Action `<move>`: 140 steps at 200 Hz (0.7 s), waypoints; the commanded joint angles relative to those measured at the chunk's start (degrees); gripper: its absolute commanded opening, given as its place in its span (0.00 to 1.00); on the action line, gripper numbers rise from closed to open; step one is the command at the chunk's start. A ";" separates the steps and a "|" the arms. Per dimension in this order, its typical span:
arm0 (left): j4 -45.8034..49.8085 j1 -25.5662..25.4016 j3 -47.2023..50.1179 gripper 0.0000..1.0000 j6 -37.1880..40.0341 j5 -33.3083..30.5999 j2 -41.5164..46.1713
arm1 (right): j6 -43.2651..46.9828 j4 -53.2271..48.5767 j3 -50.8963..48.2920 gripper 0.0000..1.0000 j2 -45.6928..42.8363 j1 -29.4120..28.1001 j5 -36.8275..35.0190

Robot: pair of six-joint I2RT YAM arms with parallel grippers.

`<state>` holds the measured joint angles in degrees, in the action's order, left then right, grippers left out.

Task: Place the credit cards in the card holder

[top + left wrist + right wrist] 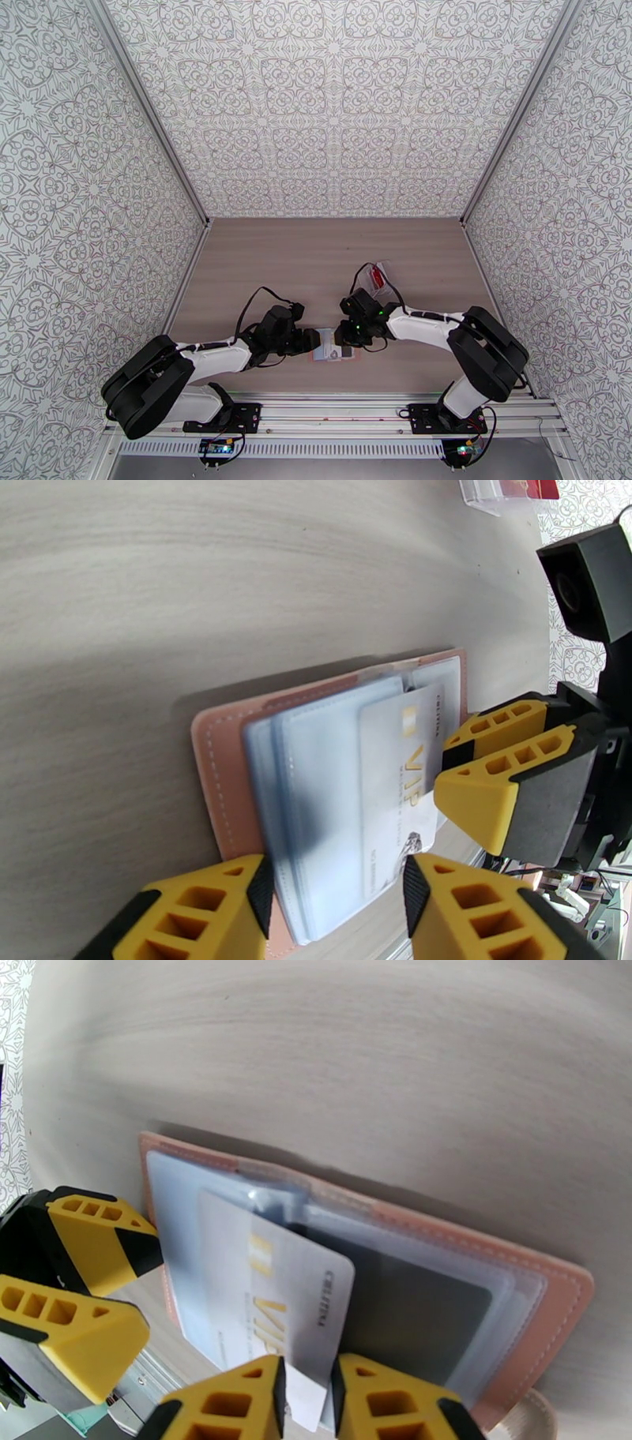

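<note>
The pink card holder lies open on the table near the front edge, its blue-grey clear pockets facing up. A white credit card marked VIP sits partly inside a pocket. My right gripper is shut on that card's near corner. A dark card rests in a pocket further in. My left gripper stands open, its fingers at the holder's opposite edge, with nothing pinched. In the top view the two grippers meet over the holder.
A rigid clear plastic box with a red card in it lies behind the right arm. Patterned walls close in the table on three sides. A metal rail runs along the front edge.
</note>
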<state>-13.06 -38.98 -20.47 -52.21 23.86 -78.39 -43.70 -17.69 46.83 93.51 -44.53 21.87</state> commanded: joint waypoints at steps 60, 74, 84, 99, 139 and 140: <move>1.49 -0.74 0.74 0.51 0.88 -1.06 -0.80 | -0.68 -1.38 3.39 0.23 2.27 -2.04 -1.05; 1.60 -0.75 0.61 0.52 0.99 -1.08 -0.80 | -0.72 -1.38 3.75 0.23 2.76 -2.30 -0.91; 1.59 -0.75 0.66 0.51 0.99 -1.02 -0.88 | -0.74 -1.38 4.10 0.23 2.98 -2.48 -0.91; 1.67 -0.70 0.59 0.51 1.03 -0.99 -0.89 | -0.80 -1.47 4.56 0.23 3.25 -2.66 -0.82; 1.89 -0.74 0.47 0.52 1.04 -1.00 -0.89 | -0.78 -1.74 5.11 0.23 3.68 -3.27 -0.86; 1.89 -0.74 0.49 0.52 1.00 -1.00 -0.89 | -0.82 -1.73 5.20 0.23 3.69 -3.27 -0.86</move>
<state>-13.08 -39.03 -20.47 -52.23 23.81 -78.39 -43.72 -18.79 50.37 95.98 -46.96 21.47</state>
